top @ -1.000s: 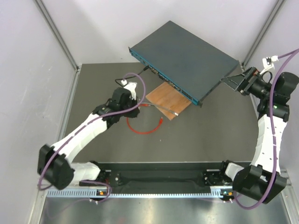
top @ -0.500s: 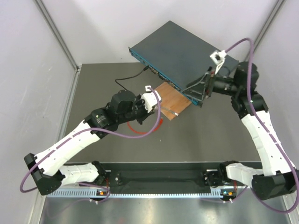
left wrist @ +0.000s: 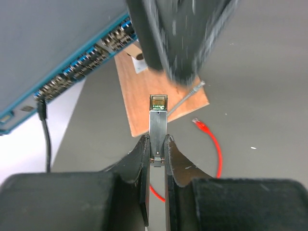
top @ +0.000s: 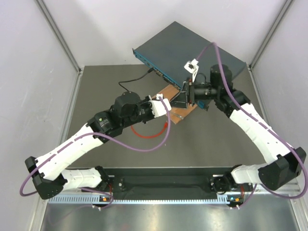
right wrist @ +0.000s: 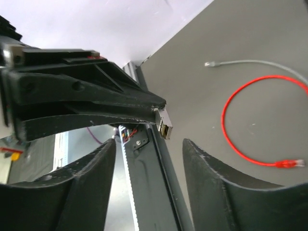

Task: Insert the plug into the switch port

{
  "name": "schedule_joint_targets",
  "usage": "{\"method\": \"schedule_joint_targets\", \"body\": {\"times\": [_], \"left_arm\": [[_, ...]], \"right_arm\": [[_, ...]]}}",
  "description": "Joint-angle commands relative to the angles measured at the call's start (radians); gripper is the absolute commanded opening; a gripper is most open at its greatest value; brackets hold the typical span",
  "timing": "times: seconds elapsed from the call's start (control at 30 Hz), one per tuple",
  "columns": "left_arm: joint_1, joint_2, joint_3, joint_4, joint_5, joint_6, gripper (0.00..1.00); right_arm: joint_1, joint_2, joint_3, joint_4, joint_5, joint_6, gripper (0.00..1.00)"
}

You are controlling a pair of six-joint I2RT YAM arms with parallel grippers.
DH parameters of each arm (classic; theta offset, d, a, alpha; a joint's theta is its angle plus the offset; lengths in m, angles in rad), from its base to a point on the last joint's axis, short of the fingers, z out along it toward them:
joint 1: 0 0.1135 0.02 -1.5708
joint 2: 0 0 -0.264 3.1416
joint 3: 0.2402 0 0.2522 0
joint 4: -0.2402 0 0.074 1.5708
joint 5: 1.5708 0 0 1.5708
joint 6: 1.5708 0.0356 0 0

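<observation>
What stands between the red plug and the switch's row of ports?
The wooden board lies flat between them, with the open right gripper above it before the ports. The red plug lies ungripped on the table.

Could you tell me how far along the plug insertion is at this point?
Only the grasp looks done: the plug is held in the left gripper, not yet in the switch port row. In hand: the left gripper is shut on a small metal module, the open right gripper close by. Left: seating the plug.
</observation>
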Motion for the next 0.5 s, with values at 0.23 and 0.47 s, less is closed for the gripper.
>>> {"method": "schedule_joint_targets", "body": {"times": [0.23,0.47], "left_arm": [[-0.007,-0.012,0.049,0.122,0.032,0.069,0.00],[-0.007,-0.019,0.036,0.136,0.070,0.074,0.00]], "right_arm": [[0.066,0.063,0.068,0.079,0.017,0.014,0.52],[0.067,0.082,0.098,0.098,0.005,0.037,0.39]]}}
